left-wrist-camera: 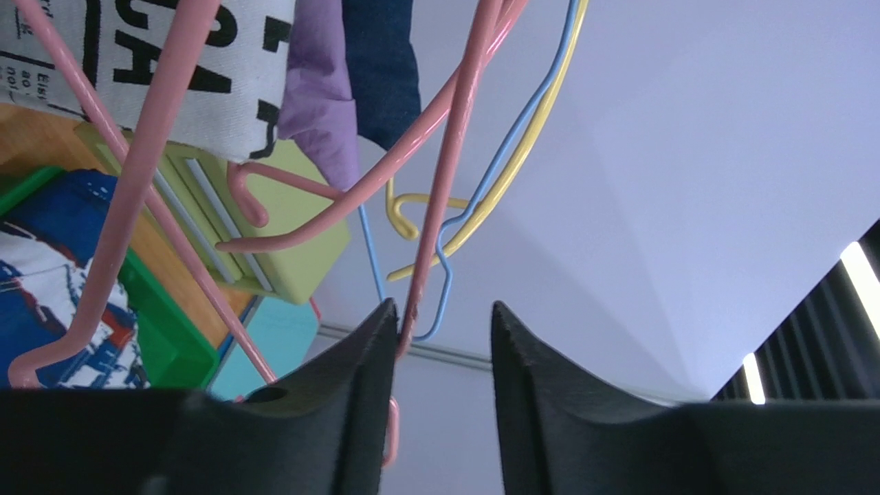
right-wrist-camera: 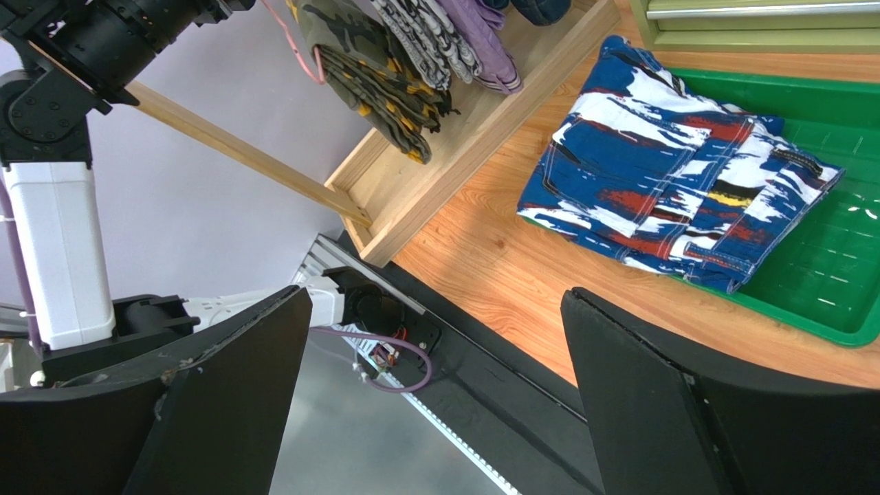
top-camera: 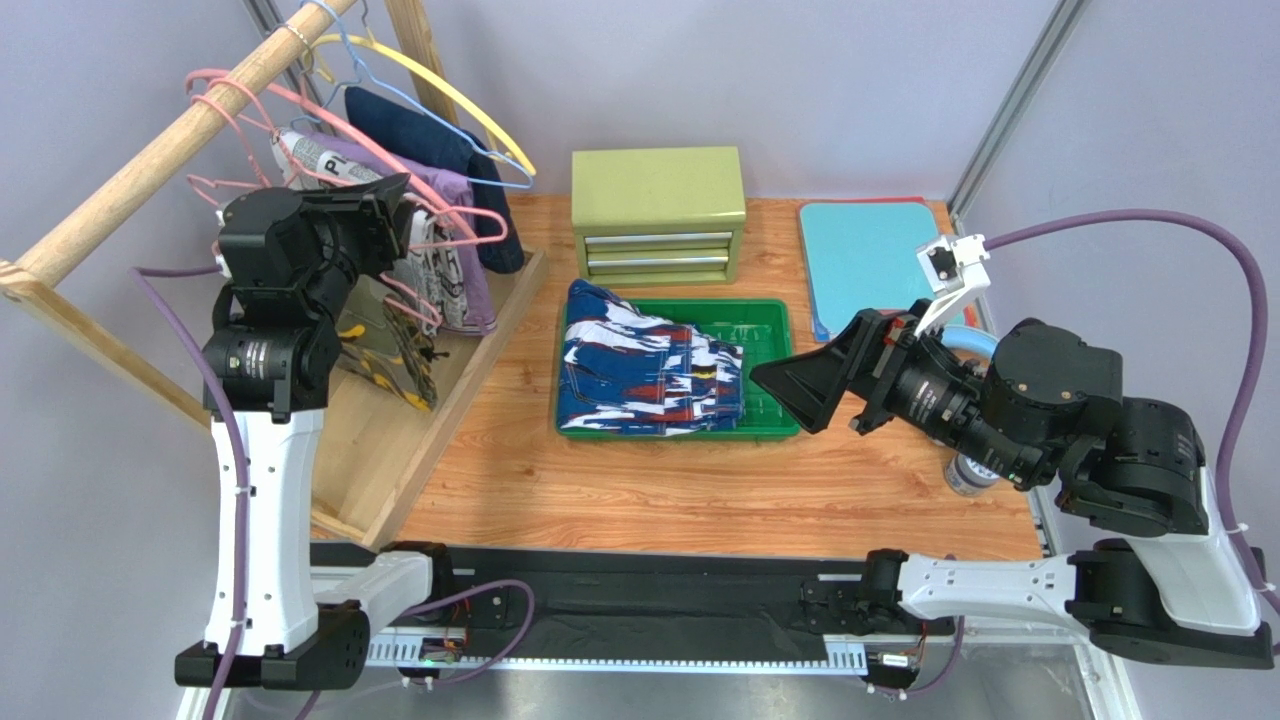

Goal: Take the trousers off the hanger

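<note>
The wooden desk (top-camera: pixel 676 488) carries a timber clothes rack (top-camera: pixel 135 170) at its left and a green tray (top-camera: pixel 763 318) at centre. The trousers (top-camera: pixel 649 372) lie folded in that tray, one edge spilling over its rim onto the desk. The right claw (right-wrist-camera: pixel 434 299) hovers near them, spread wide. The left claw (left-wrist-camera: pixel 444 309), raised at the rack, stands parted, with the pink hanger (left-wrist-camera: pixel 452 165) wire touching one finger's inner face.

The blue trousers (top-camera: pixel 646 375), splotched white, navy and red, are laid folded in the left part of the green tray (top-camera: pixel 751 308), overhanging its left rim, while the thin pink wire hanger (left-wrist-camera: pixel 451 155) is hung well left of that tray.
</note>
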`<state>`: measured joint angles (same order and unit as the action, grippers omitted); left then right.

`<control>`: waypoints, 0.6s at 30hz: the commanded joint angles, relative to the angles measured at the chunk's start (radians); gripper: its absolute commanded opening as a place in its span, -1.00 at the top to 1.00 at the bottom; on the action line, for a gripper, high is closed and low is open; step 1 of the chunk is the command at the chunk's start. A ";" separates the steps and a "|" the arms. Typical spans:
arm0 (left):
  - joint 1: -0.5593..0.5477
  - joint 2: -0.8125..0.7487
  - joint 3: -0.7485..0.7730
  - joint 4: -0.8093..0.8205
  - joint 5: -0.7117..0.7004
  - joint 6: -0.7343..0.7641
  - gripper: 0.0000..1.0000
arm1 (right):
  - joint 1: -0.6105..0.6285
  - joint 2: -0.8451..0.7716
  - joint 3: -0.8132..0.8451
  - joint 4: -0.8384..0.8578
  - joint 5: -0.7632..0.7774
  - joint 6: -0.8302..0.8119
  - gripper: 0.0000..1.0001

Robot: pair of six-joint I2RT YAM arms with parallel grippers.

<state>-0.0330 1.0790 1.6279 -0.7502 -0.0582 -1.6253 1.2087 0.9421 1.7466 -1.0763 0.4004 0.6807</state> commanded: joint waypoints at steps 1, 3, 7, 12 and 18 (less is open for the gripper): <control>-0.001 -0.044 -0.031 0.058 0.113 0.064 -0.02 | 0.002 -0.003 -0.032 0.061 -0.017 0.014 -0.96; 0.001 -0.056 -0.030 0.075 0.139 0.077 -0.06 | 0.003 -0.002 -0.044 0.068 -0.029 0.020 -0.96; -0.001 -0.073 -0.016 0.078 0.217 0.128 -0.11 | 0.003 0.000 -0.058 0.079 -0.040 0.028 -0.96; -0.001 -0.120 -0.034 0.058 0.288 0.153 -0.30 | 0.003 0.001 -0.074 0.093 -0.051 0.042 -0.95; -0.001 -0.186 -0.063 0.019 0.425 0.182 -0.68 | 0.005 0.004 -0.096 0.116 -0.070 0.056 -0.95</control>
<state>-0.0330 0.9314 1.5841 -0.7151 0.2306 -1.4876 1.2087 0.9428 1.6638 -1.0248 0.3515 0.7147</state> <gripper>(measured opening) 0.792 0.978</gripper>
